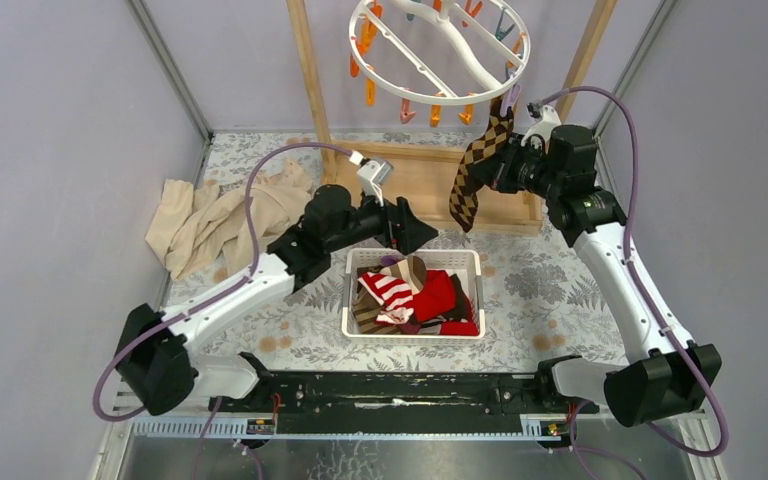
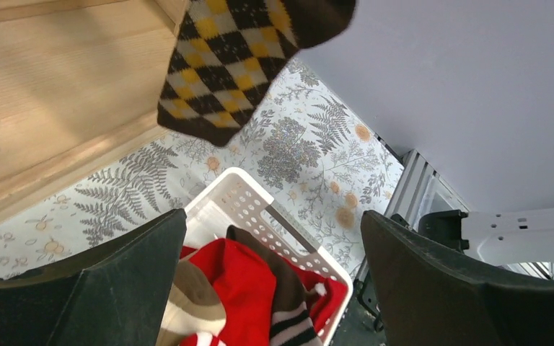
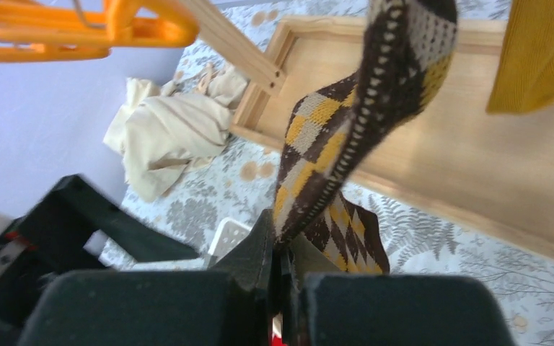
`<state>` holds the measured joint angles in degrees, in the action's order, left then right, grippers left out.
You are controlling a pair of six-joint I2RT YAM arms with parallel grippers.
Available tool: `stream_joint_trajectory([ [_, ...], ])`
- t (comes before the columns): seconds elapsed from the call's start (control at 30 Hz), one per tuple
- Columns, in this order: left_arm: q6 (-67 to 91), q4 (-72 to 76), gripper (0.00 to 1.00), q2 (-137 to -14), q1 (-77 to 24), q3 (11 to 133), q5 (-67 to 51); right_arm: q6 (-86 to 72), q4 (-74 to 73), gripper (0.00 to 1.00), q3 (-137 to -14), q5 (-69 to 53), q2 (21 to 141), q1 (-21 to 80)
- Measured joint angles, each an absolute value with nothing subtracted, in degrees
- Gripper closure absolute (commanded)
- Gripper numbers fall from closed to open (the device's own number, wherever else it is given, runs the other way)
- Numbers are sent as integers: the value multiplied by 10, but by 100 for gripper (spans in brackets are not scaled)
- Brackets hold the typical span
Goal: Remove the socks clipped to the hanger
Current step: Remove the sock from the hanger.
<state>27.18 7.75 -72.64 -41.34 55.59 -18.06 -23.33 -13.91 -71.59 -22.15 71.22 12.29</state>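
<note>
The argyle sock point(image 3: 317, 144), clenched in the right claw point(image 3: 283, 263), is best drawn steadily toward six o'clock until released by the purple clip point(image 1: 511, 97) of the hanger point(image 1: 460, 40).

1. In the middle of the bench point(image 1: 550, 290): basket point(image 1: 465, 262), socks point(image 1: 420, 295) piled inside.
2. Just behind the basket: left end effector point(image 1: 410, 232).
3. Further back: wooden rack point(image 1: 430, 180), hanger point(image 1: 457, 40) above it.
4. Under the hanger's right side: hanging sock point(image 1: 475, 165), pinched in the right end effector point(image 1: 508, 165).
5. Far left: cloth point(image 1: 220, 215).
</note>
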Motion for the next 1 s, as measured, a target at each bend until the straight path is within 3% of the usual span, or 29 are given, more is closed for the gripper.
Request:
stream_joint_trajectory([
  [0.43, 268, 211, 1, -854, -378, 559, -216, -245, -183, 100, -756, -311, 680, 123],
  [1.0, 256, 367, 1, -956, -378, 607, -287, -245, -211, 100, -760, -342, 680, 123],
])
